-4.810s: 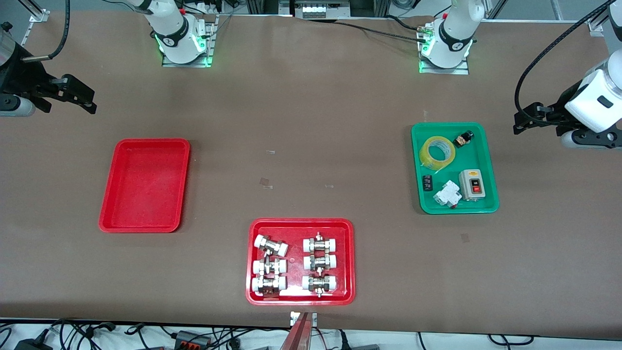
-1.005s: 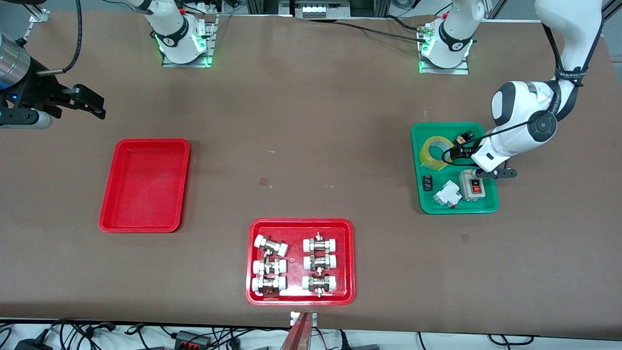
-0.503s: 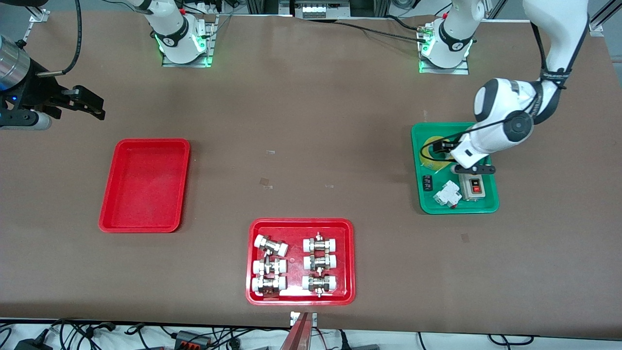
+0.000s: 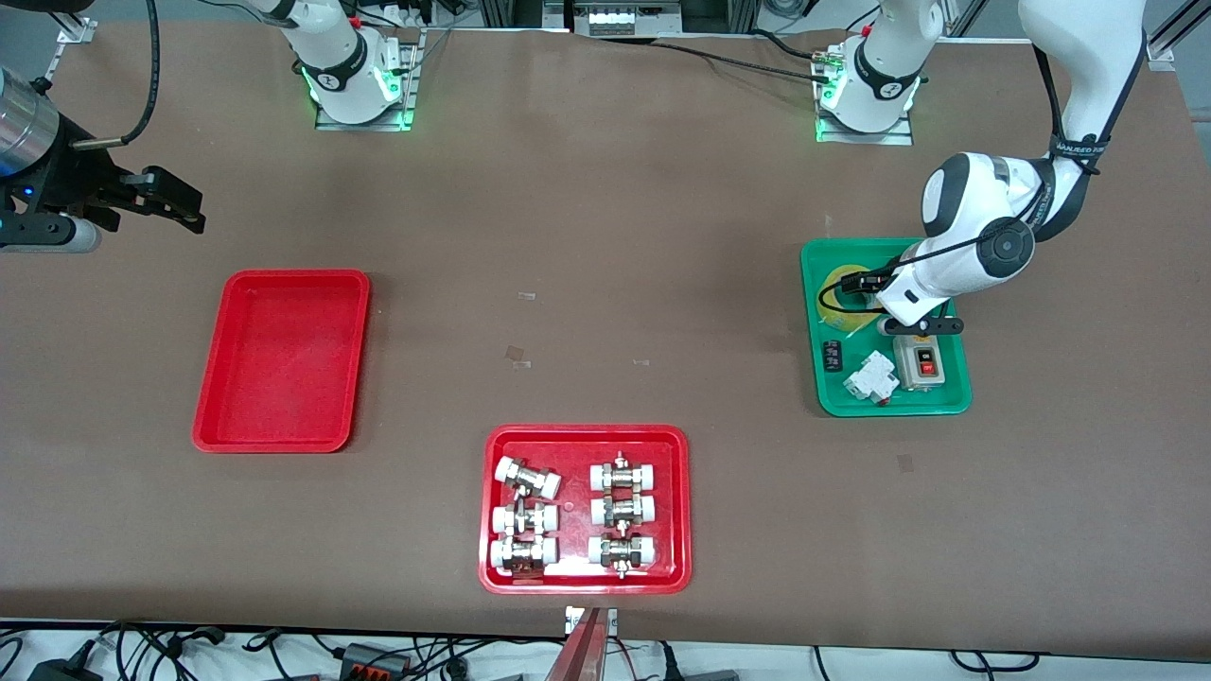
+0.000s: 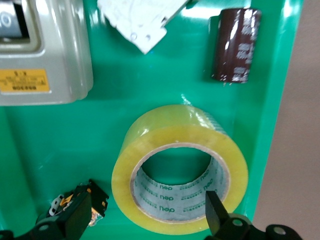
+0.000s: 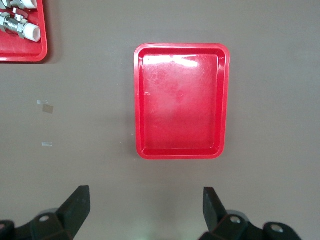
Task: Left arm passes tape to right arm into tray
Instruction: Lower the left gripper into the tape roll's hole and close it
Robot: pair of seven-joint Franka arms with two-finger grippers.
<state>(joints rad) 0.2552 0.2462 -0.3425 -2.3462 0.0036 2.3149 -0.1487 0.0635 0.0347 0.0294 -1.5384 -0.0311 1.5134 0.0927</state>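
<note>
The tape [image 5: 179,169] lies flat in the green tray [image 4: 956,397], right of frame, not yet lifted. The left gripper [image 5: 147,217] hangs over it, fingers spread — nothing grasped. The right gripper [image 4: 175,203] waits released, upper left, near the empty red tray [image 4: 284,440] — handover and placing remain.

Even overhead light, soft shadows, glare on tray [image 6: 180,65], pics sharp

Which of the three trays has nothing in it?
The plain red plastic tray toward the right arm's end; the wider red tray holds fittings, the green tray holds parts.
</note>
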